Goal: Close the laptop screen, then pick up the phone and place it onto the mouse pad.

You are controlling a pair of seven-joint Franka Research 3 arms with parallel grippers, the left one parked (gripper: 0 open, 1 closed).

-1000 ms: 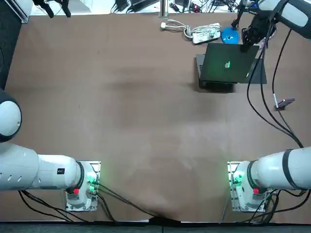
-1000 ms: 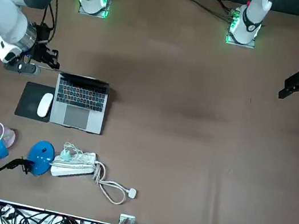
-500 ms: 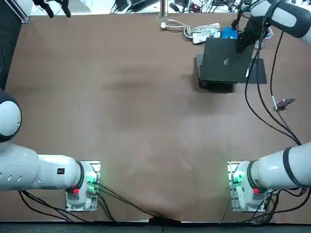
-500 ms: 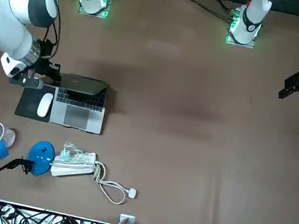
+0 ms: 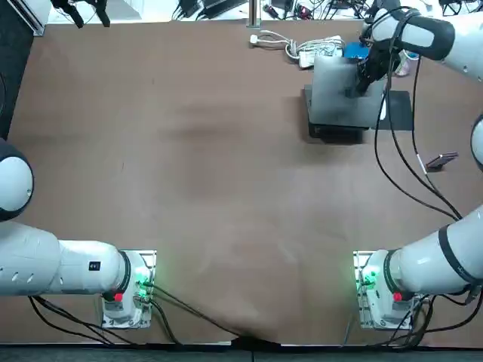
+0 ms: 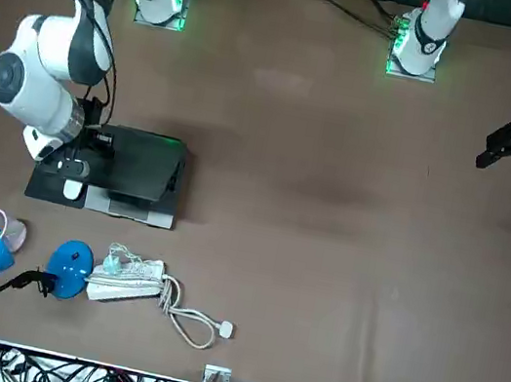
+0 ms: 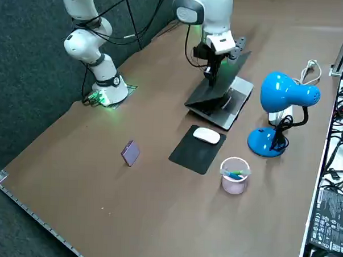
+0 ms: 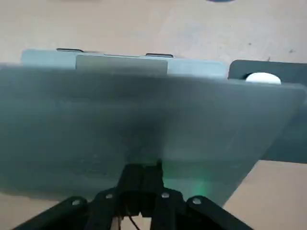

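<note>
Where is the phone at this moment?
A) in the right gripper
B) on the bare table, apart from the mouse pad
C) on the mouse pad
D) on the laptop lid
B: the phone lies on the table, clear of the mouse pad, while the right gripper is against the part-lowered laptop lid.

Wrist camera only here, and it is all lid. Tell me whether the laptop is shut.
Observer: Not yet. From the side, the lid is tilted over the laptop's lower half, a wedge of gap left; the shut right hand is on the lid's back.
Operator: Give me the phone's spot.
Observer: The phone lies on the table, apart from the mouse pad, toward the robot's side.
Operator: Say what is on the pad.
Observer: Only a mouse, at the end nearer the laptop.
</note>
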